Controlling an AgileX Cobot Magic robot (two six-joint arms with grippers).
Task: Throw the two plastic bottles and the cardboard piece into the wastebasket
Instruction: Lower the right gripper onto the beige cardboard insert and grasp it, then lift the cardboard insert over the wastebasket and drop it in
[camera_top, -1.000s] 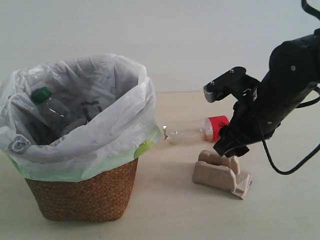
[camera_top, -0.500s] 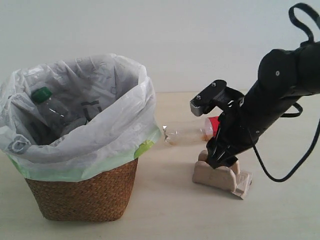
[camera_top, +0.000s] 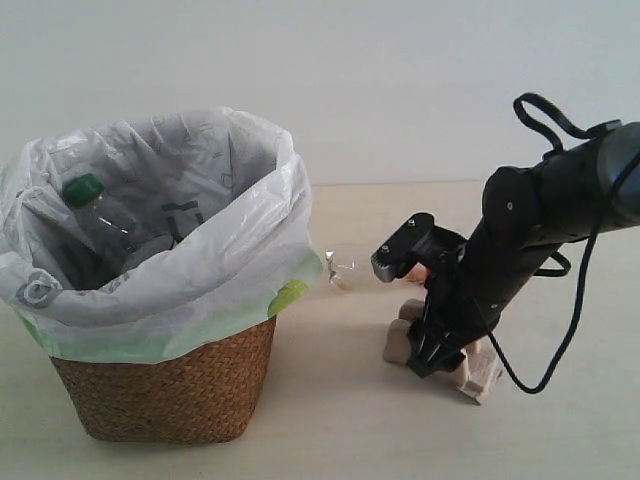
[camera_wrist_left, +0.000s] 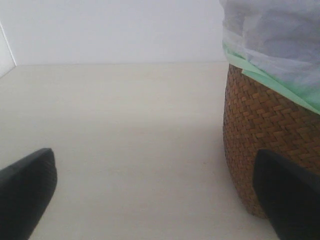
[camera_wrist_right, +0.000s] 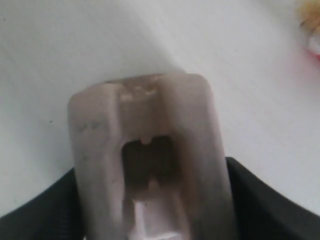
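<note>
- Wastebasket (camera_top: 170, 392): wicker, stands on the left of the table (camera_top: 330, 425). It is lined with a crinkly white plastic bag (camera_top: 235, 255) folded over its rim.
- Green-capped bottle (camera_top: 100, 215): inside the wastebasket, leaning against the bag with its cap uppermost.
- Red-labelled bottle (camera_top: 345, 268): lies on its side on the table, to the right of the wastebasket and apart from it. Its clear base points toward the basket, and the capped end is hidden behind the right arm.
- Cardboard piece (camera_top: 397, 345): on the table, just in front of that bottle.
- Right gripper (camera_top: 433, 358): down over the cardboard piece. The jaws are spread wide with one black finger (camera_wrist_right: 37, 212) on each side, not clenched on it.
- Left gripper (camera_wrist_left: 155, 167): well above bare table beside the basket's wicker wall, released, with nothing between its fingers.
</note>
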